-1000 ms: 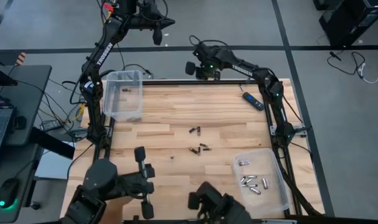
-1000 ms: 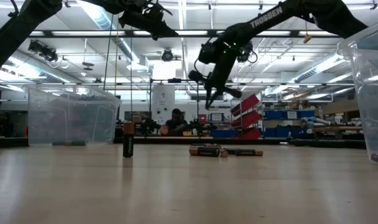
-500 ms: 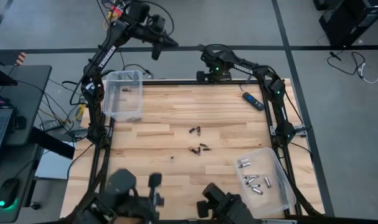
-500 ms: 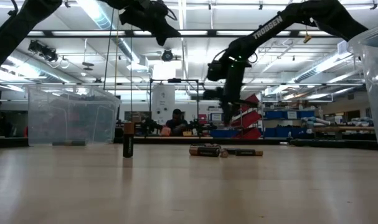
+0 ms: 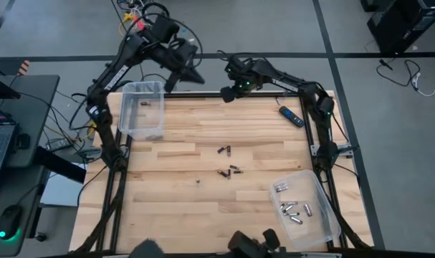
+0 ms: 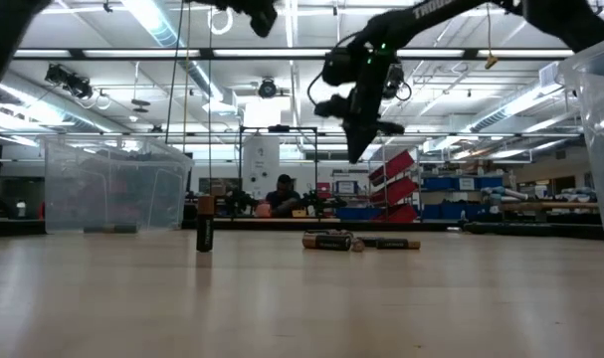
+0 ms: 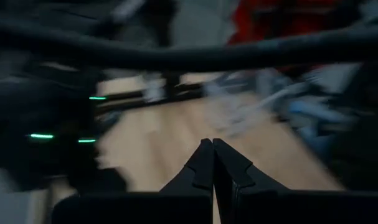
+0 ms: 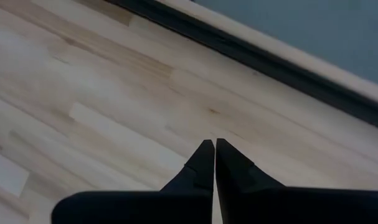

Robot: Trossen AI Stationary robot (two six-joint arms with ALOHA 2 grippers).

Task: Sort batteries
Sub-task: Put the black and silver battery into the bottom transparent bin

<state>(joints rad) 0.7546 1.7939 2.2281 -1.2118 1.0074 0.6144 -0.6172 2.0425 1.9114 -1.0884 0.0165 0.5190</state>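
Wooden table [image 5: 181, 208]: left hand [image 5: 196, 77], right hand [image 5: 226, 94] raised at far edge, both closed, empty.

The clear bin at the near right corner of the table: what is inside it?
The clear bin holds several silvery batteries, lying loose on its floor; one lies apart near the far wall. Nothing covers them. Their exact number is hard to tell.

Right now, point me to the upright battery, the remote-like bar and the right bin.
upright battery [image 6: 205, 223]: low view, middle of its dark body.
remote-like bar [image 5: 291, 116]: high view, centre of the bar.
right bin [image 5: 330, 215]: high view, its outer rim.
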